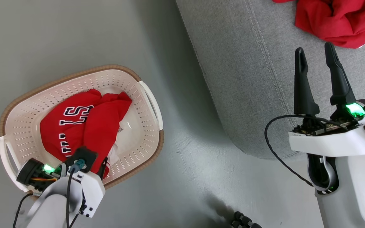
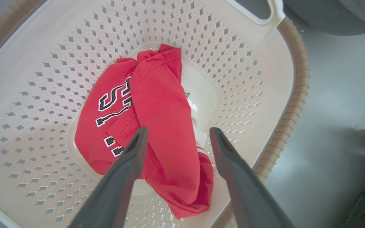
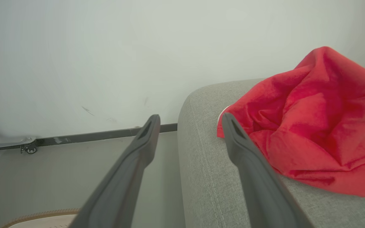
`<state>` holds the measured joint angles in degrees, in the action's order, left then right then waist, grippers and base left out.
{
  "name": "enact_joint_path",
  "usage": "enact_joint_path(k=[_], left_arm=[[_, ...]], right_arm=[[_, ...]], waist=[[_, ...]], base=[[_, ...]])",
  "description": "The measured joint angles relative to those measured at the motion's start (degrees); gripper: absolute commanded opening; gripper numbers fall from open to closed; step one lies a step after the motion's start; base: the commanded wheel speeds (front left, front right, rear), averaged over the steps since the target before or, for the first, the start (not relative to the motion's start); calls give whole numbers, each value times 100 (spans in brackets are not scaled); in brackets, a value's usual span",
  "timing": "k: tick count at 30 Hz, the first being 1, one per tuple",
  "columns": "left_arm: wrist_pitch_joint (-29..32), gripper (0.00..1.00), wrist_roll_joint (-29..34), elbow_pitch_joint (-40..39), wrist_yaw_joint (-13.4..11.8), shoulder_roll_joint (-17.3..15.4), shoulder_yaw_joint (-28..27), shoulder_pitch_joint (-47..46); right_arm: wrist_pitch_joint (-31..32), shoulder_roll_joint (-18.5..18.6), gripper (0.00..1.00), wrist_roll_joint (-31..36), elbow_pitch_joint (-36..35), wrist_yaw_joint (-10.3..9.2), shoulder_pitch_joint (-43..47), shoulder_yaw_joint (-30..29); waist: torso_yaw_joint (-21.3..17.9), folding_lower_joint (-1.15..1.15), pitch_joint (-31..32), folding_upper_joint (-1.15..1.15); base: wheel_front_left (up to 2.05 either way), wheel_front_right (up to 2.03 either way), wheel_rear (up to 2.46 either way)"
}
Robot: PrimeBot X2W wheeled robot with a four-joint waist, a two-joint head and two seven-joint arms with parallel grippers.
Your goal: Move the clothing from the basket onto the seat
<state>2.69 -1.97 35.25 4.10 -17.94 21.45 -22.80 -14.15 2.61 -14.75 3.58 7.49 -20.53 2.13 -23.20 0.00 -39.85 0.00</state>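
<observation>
A red jersey with dark white-outlined lettering lies crumpled in the cream basket on the floor at the left. My left gripper hangs open just above the jersey, one finger on each side of its folded ridge, touching nothing. The basket's perforated wall surrounds the jersey. A second red garment lies bunched on the grey seat at the upper right. Over the seat's near corner my right gripper stands open and empty. In the right wrist view this gripper is just left of the garment on the seat.
Grey floor separates basket and seat. A pale wall stands behind the seat, with a dark floor rail and a small caster at its foot. The basket's brown rim shows below. A dark object lies on the floor at the bottom edge.
</observation>
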Motion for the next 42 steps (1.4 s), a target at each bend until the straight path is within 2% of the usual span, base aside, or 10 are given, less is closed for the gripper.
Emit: enact_joint_path(k=[11, 19, 26, 35, 36, 37, 38, 40, 41, 42], left_arm=[[993, 100, 70, -290, 242, -157, 353, -265], [1579, 100, 21, -376, 283, -193, 495, -283], [2156, 100, 18, -310, 296, -509, 525, -311], [2455, 100, 5, -243, 297, -632, 446, -328], [2454, 94, -4, -242, 296, -626, 430, -328], [2455, 84, -31, -243, 297, -627, 413, -328], [2461, 48, -38, -242, 297, -633, 404, -328], [2461, 7, -42, -235, 296, -654, 396, -328], [2461, 0, -42, -234, 297, -665, 394, -328], [2462, 0, -43, -234, 297, -669, 396, -327]], right_arm=[[-8, -3, 100, -145, 218, 0, -186, 3], [-14, -4, 100, -252, 211, 0, -274, 16], [-14, -5, 100, -325, 200, 0, -325, 46], [-14, -7, 100, -397, 199, 0, -380, 68], [-14, -7, 100, -397, 198, 0, -400, 67], [-14, -7, 100, -397, 198, 0, -417, 67], [-14, -7, 100, -398, 198, 0, -421, 67], [-14, -8, 100, -399, 198, 0, -421, 68], [-14, -8, 100, -399, 197, 0, -421, 68], [-14, -8, 100, -399, 197, 0, -421, 68]], waist=[[-60, 0, -141, 0], [-85, 0, -200, 0], [-144, 0, -319, 0], [-228, 0, -424, 0], [-237, 0, -433, 0], [-245, 0, -442, 0], [-252, 0, -449, 0], [-267, 0, -462, 0], [-273, 0, -468, 0], [-279, 0, -473, 0]], base=[[0, 0, 0], [0, 0, 0], [0, 0, 0], [0, 0, 0], [0, 0, 0], [0, 0, 0], [0, 0, 0], [0, 0, 0], [0, 0, 0], [0, 0, 0]])
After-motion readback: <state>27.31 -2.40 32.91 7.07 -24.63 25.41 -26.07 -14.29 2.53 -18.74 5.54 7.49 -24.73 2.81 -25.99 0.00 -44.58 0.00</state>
